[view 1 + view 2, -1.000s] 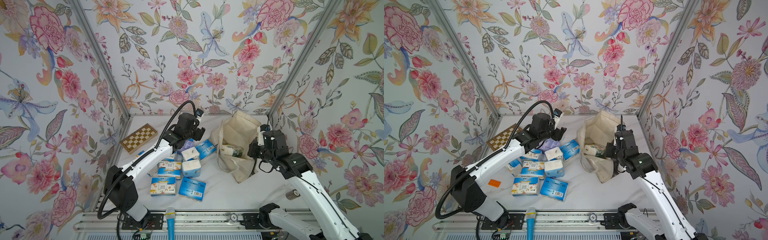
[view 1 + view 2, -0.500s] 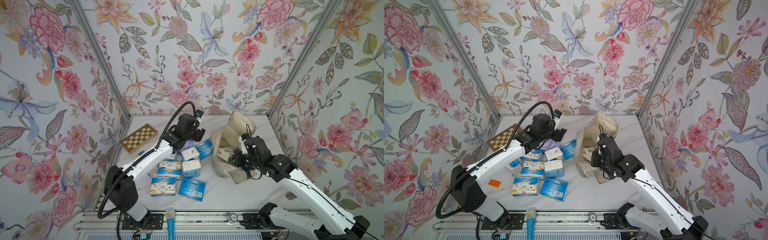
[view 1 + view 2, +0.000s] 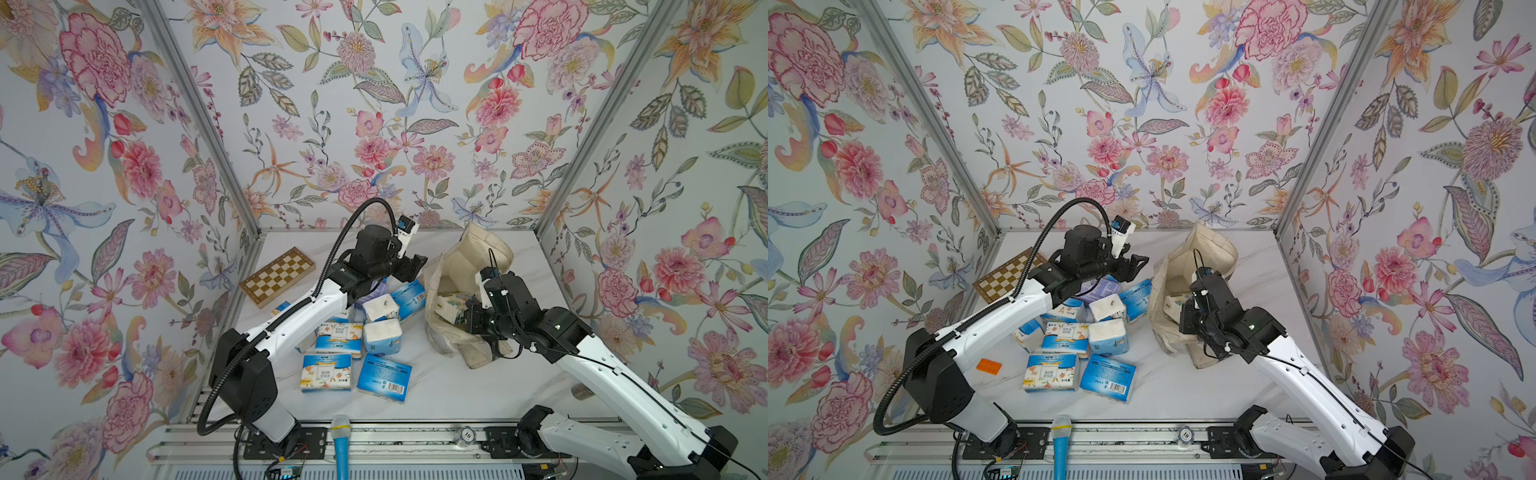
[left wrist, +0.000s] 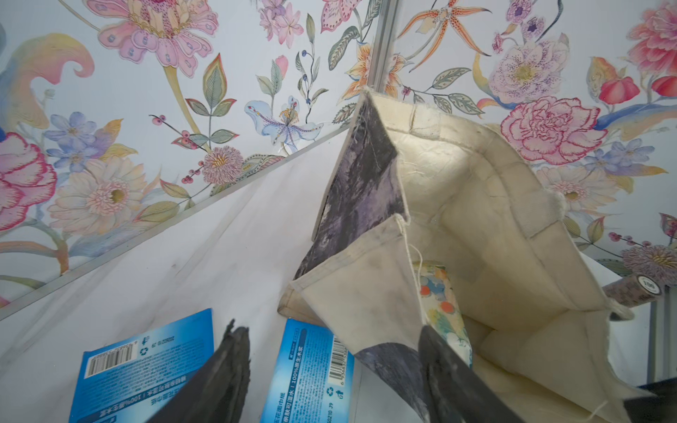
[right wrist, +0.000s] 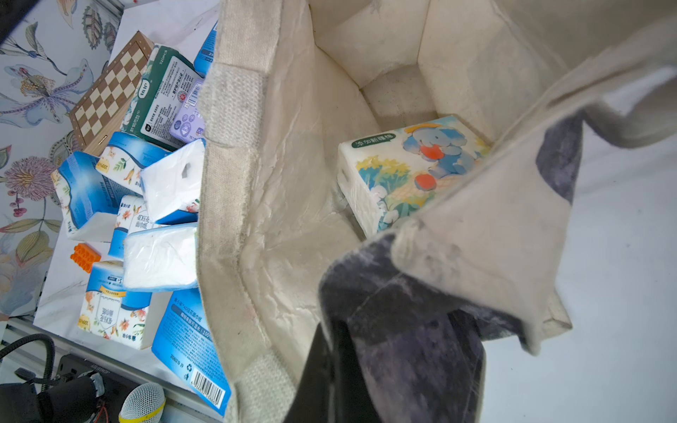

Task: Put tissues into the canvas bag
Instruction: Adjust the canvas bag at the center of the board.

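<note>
We have one pack (image 5: 410,164) in bag (image 3: 473,257), just beyond right gripper (image 5: 395,351), which is clamped on bag rim. Left gripper (image 4: 329,329) spread wide, empty. Other tissues (image 3: 380,332) lie loose below its jaws. Most of job left.

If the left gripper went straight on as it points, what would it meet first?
Probably the near outer wall of the canvas bag, just ahead of the open left gripper; depth is unclear.

Reading now: chip (image 3: 467,435) on front rail (image 3: 395,436), "10". Green pack (image 5: 157,91), "320PCS". Blue pack (image 4: 307,370), "100%". Roll end (image 4: 648,285), "100". Elephant pack (image 5: 403,168), "添加新疆棉".
</note>
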Controlling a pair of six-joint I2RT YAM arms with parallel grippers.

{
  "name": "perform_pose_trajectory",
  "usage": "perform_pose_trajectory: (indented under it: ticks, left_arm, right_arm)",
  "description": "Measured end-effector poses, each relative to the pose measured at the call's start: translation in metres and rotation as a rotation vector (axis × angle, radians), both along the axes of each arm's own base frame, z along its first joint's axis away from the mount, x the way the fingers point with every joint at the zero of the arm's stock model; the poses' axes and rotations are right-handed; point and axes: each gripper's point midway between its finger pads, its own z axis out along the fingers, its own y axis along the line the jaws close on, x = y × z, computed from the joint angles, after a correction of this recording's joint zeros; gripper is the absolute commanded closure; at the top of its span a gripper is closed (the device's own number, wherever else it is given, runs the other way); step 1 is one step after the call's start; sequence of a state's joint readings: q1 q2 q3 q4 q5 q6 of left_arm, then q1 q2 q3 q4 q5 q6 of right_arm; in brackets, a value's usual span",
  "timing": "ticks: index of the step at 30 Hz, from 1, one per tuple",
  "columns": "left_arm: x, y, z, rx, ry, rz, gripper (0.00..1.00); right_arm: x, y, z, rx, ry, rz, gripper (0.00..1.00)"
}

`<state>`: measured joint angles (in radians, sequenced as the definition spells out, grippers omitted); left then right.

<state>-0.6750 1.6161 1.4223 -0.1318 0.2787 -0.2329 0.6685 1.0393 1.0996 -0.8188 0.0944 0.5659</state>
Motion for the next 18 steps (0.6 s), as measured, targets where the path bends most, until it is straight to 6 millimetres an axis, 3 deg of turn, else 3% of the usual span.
perform_pose_trajectory:
  ticks: [9,18]
  left_arm:
    - [-0.012,-0.029,-0.032,0.026,0.07,-0.074,0.24]
    - [-0.011,-0.038,-0.039,0.029,0.085,-0.097,0.26]
  right_arm:
    - [0.0,0.0,0.0,-0.002,-0.001,-0.002,1.0]
    - [0.0,0.0,0.0,-0.002,-0.001,-0.002,1.0]
